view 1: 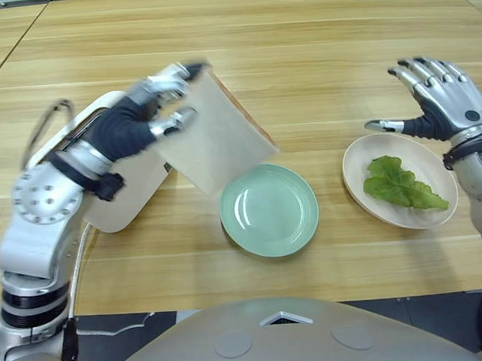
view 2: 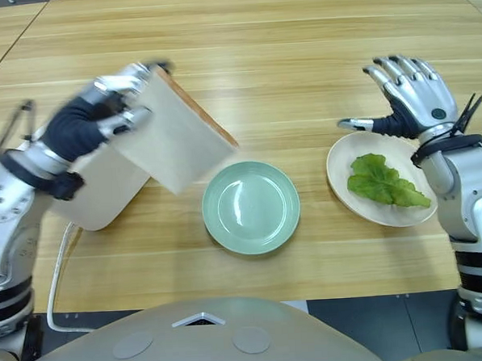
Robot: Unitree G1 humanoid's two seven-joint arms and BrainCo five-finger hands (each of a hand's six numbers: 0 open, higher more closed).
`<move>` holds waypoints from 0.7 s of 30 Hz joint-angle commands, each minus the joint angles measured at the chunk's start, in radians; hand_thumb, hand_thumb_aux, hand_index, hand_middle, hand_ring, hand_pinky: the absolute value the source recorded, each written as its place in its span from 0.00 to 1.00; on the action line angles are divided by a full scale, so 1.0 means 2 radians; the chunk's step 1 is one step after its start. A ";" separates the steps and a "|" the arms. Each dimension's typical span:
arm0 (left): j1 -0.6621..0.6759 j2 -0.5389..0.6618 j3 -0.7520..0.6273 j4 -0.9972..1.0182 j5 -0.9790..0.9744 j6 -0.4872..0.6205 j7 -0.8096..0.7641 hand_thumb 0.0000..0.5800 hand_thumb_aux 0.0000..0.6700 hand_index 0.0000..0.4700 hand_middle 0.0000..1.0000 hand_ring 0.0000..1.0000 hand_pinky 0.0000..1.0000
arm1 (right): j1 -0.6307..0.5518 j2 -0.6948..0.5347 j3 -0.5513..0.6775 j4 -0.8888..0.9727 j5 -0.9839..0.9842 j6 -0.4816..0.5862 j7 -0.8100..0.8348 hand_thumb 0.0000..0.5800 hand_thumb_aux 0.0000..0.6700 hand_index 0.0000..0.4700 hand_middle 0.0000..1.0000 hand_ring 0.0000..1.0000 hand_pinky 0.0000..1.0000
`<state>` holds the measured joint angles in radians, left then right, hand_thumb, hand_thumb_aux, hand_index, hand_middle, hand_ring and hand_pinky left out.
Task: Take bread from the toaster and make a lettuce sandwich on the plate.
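The fingers (view 1: pixel 176 121) of the left hand (view 1: pixel 133 121) are closed on the top edge of a slice of bread (view 1: pixel 215 145), thumb side on one face and the others over the brown crust. The slice hangs tilted, pale face toward the camera, its lower corner pointing down at the near-left rim of the green plate (view 1: pixel 230 225); whether that corner touches the rim I cannot tell. Under the left wrist and forearm sits the cream-coloured toaster (view 2: pixel 104 194), just beside the bread on its left, near the left edge of the counter (view 1: pixel 315 55). A pale cable (view 2: pixel 56 271) runs off the counter's front edge by the toaster.

On the other side, the fingers (view 1: pixel 423 71) of the right hand (view 1: pixel 451 101) are spread wide and hold nothing, palm facing down. The hand hovers over the far right rim of a tan dish (view 1: pixel 359 156). A green lettuce leaf (view 1: pixel 403 184) lies in that dish, which stands just right of the green plate, apart from it.
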<state>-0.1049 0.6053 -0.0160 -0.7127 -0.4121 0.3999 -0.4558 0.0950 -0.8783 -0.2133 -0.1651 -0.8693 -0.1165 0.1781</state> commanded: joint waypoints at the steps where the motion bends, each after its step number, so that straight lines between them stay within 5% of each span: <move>1: -0.010 -0.048 -0.128 0.037 0.049 0.025 0.001 1.00 1.00 1.00 0.00 0.00 0.00 | 0.047 -0.036 0.009 0.064 0.021 -0.006 0.055 0.00 0.00 0.00 0.00 0.00 0.00; 10: -0.030 -0.115 -0.276 0.199 0.223 -0.050 0.028 1.00 1.00 1.00 0.00 0.00 0.00 | 0.025 -0.063 0.051 0.161 0.045 -0.015 0.084 0.00 0.00 0.00 0.00 0.00 0.00; 19: -0.074 -0.123 -0.305 0.277 0.365 -0.141 0.046 1.00 1.00 1.00 0.00 0.00 0.00 | -0.032 -0.072 0.111 0.230 0.023 -0.044 0.028 0.00 0.00 0.00 0.00 0.00 0.00; 20: -0.074 -0.124 -0.305 0.278 0.375 -0.145 0.046 0.99 0.89 0.89 0.00 0.00 0.00 | -0.034 -0.072 0.117 0.234 0.022 -0.046 0.025 0.00 0.00 0.00 0.00 0.00 0.00; 21: -0.073 -0.124 -0.304 0.278 0.382 -0.148 0.047 0.79 0.54 0.54 0.00 0.00 0.00 | -0.036 -0.072 0.121 0.237 0.022 -0.048 0.023 0.00 0.00 0.00 0.00 0.00 0.00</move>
<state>-0.2420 0.3628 -0.6178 -0.1658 0.3099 0.1198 -0.3617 0.0380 -1.0071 0.0001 0.2893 -0.8205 -0.1973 0.2342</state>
